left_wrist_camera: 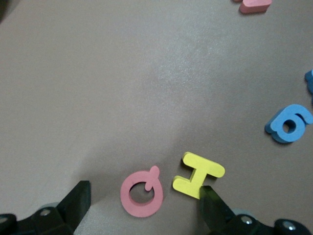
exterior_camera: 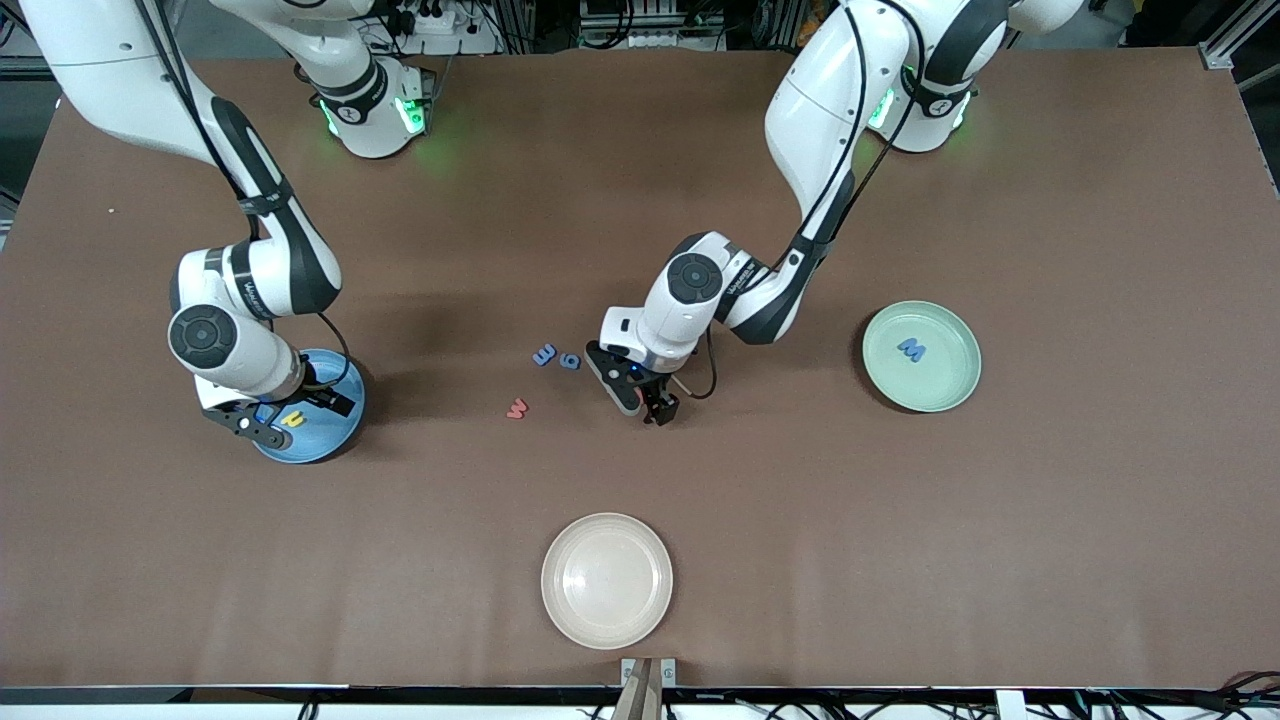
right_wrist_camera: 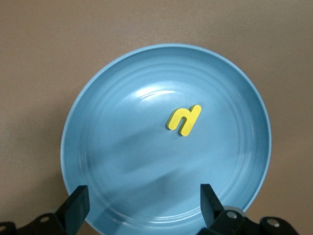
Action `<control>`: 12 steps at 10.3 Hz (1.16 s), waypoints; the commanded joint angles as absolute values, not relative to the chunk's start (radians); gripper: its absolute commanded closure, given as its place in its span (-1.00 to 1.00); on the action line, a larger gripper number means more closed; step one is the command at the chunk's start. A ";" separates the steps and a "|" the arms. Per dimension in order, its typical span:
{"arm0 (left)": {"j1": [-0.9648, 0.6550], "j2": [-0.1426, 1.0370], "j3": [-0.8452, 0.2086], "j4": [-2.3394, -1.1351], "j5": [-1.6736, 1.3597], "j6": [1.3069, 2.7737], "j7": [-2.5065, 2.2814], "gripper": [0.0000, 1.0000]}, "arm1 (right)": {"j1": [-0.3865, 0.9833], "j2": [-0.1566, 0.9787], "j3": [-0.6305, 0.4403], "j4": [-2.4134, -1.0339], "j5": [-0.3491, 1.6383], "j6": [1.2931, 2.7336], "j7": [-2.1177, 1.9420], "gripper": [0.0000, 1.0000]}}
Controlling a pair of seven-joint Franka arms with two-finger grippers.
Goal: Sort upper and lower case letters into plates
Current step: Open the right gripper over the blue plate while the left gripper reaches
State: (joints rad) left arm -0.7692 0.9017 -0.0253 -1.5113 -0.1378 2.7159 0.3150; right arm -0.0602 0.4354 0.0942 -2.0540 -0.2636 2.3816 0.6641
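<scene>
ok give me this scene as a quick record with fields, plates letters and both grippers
blue plate: toward the right arm's end of the table, holds one yellow lowercase letter
green plate: toward the left arm's end, holds one blue M
beige plate: nearest the front camera
loose letters: pink Q, yellow H, blue pieces, red W, mid-table
left gripper: open, over the pink Q and yellow H
right gripper: open, over the blue plate

A cream-beige round plate rests on the brown table, close to the table's edge nearest the front camera and about midway along it. The plate holds nothing.
</scene>
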 commanded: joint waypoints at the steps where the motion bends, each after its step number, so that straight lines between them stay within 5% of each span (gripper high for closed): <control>1: -0.759 0.905 -0.037 -1.499 -0.120 2.718 0.325 -1.00 | -0.066 0.410 0.101 -2.082 -0.284 2.391 0.686 -1.00; 12: -0.709 0.871 -0.080 -1.513 -0.114 2.655 0.380 -1.00 | -0.064 0.411 0.101 -2.079 -0.285 2.393 0.686 -1.00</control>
